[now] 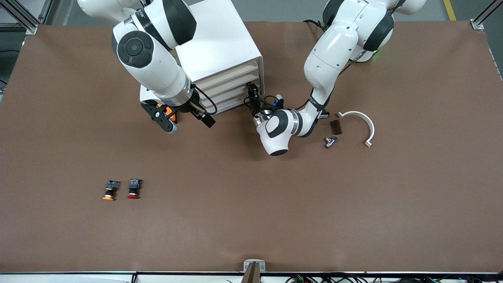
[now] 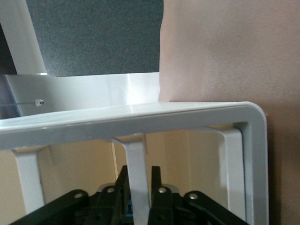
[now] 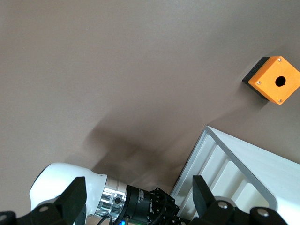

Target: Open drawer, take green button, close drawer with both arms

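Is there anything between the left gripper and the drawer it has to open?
Nothing visible. The left gripper is already right at the cabinet's cream drawer fronts, with no object between them.

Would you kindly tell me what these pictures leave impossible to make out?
Green button: in no view; the cabinet and its drawer fronts hide any contents.
Orange box: front view, mostly covered by the right end effector above it.
Which drawer the left end effector touches: front view, its own body blocks that.

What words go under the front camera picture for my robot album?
Left gripper reaches the white cabinet's cream drawers; right gripper hovers beside it.
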Action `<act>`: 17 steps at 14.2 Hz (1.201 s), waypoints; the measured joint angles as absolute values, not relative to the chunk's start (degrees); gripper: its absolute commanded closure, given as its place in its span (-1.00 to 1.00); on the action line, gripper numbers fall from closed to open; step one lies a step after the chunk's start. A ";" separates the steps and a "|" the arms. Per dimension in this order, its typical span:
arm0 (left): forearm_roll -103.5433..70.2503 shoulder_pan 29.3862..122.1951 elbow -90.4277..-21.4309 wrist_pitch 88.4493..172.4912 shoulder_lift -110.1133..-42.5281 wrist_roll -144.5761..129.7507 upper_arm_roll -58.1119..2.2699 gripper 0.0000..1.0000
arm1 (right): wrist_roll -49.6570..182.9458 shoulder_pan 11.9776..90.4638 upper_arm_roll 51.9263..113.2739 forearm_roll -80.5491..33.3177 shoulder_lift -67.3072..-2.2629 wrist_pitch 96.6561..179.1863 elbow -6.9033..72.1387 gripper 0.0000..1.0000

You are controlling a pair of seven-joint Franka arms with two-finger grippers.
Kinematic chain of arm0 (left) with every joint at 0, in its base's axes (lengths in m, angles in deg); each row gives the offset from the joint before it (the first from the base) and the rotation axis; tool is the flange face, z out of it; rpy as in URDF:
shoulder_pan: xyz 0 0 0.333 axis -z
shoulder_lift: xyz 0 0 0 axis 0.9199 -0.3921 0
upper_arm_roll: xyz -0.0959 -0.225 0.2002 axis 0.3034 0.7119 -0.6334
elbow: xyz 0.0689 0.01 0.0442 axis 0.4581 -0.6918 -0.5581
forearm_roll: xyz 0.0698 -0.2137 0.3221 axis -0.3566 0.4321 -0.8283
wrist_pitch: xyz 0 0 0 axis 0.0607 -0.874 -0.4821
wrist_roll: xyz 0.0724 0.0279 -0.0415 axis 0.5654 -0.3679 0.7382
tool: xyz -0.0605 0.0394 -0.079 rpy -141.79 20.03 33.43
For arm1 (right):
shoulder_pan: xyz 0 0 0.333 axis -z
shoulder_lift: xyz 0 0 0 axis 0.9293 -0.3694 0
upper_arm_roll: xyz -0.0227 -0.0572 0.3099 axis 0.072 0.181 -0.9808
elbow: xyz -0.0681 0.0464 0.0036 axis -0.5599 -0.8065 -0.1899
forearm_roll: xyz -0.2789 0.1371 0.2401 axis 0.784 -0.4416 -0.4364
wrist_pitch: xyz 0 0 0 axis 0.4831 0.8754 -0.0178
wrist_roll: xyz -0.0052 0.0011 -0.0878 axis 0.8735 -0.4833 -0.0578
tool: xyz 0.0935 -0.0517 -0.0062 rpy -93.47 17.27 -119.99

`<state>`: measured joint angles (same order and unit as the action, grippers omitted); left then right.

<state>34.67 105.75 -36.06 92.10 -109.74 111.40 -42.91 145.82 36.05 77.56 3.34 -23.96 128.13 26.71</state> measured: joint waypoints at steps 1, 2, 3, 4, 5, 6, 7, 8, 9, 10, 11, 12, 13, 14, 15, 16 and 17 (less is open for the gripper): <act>34.75 105.75 -36.06 92.10 -109.75 112.41 -42.91 0.84 | 145.86 36.05 77.58 3.34 -24.00 128.13 26.71 -1.00; 34.78 105.74 -36.06 92.09 -109.76 113.00 -42.91 0.87 | 145.92 36.05 77.62 3.34 -24.11 128.24 26.71 -1.00; 34.79 105.74 -36.06 92.10 -109.79 113.48 -42.94 0.87 | 145.95 36.04 77.63 3.34 -24.37 128.67 26.71 -1.00; 34.79 105.71 -36.06 92.10 -109.81 113.71 -42.97 0.87 | 146.09 36.01 77.63 3.34 -24.72 129.30 26.71 -1.00; 34.80 105.67 -36.06 92.10 -109.81 113.91 -42.99 0.87 | 146.41 35.95 77.63 3.34 -25.13 129.76 26.71 -1.00; 34.80 105.60 -36.06 92.10 -109.82 113.96 -43.02 0.87 | 146.60 35.85 77.63 3.34 -25.54 129.99 26.71 -1.00; 34.80 105.51 -36.07 92.09 -109.82 113.96 -43.08 0.86 | 146.74 35.72 77.63 3.34 -25.90 130.25 26.71 -1.00; 34.80 105.35 -36.07 92.06 -109.84 113.96 -43.17 0.84 | 146.82 35.57 77.63 3.34 -26.23 130.66 26.71 -1.00; 34.80 105.02 -36.09 91.90 -109.87 113.96 -43.27 0.83 | 146.87 35.38 77.63 3.34 -26.58 131.03 26.71 -1.00; 34.95 104.48 -36.09 91.78 -109.95 113.96 -43.31 0.83 | 147.07 35.11 77.62 3.34 -26.97 131.46 26.71 -1.00; 35.42 103.78 -36.09 91.77 -110.06 113.96 -43.36 0.81 | 147.60 34.74 77.62 3.34 -27.35 132.11 26.71 -1.00; 36.00 102.83 -36.09 91.77 -110.25 113.96 -43.40 0.80 | 148.00 34.31 77.63 3.34 -27.69 132.64 26.71 -1.00; 37.12 101.73 -36.08 91.84 -110.49 113.95 -43.49 0.79 | 148.49 33.81 77.63 3.34 -28.05 133.09 26.71 -1.00; 38.04 100.51 -36.08 91.86 -110.74 113.93 -43.56 0.78 | 149.16 33.31 77.63 3.34 -28.45 133.51 26.71 -1.00; 38.87 99.22 -36.06 91.92 -110.95 113.92 -43.61 0.78 | 149.74 32.83 77.65 3.34 -28.84 133.91 26.71 -1.00; 39.66 97.93 -36.06 92.05 -111.09 113.92 -43.64 0.77 | 150.18 32.31 77.65 3.39 -29.22 134.20 26.71 -1.00; 40.23 96.61 -36.04 92.35 -111.16 113.92 -43.68 0.77 | 151.02 31.68 77.65 3.54 -29.62 134.63 26.71 -1.00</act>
<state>40.23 96.61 -36.04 92.35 -111.16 113.92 -43.68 151.02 31.68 77.65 3.54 -29.62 134.63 26.71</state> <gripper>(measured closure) 0.890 0.000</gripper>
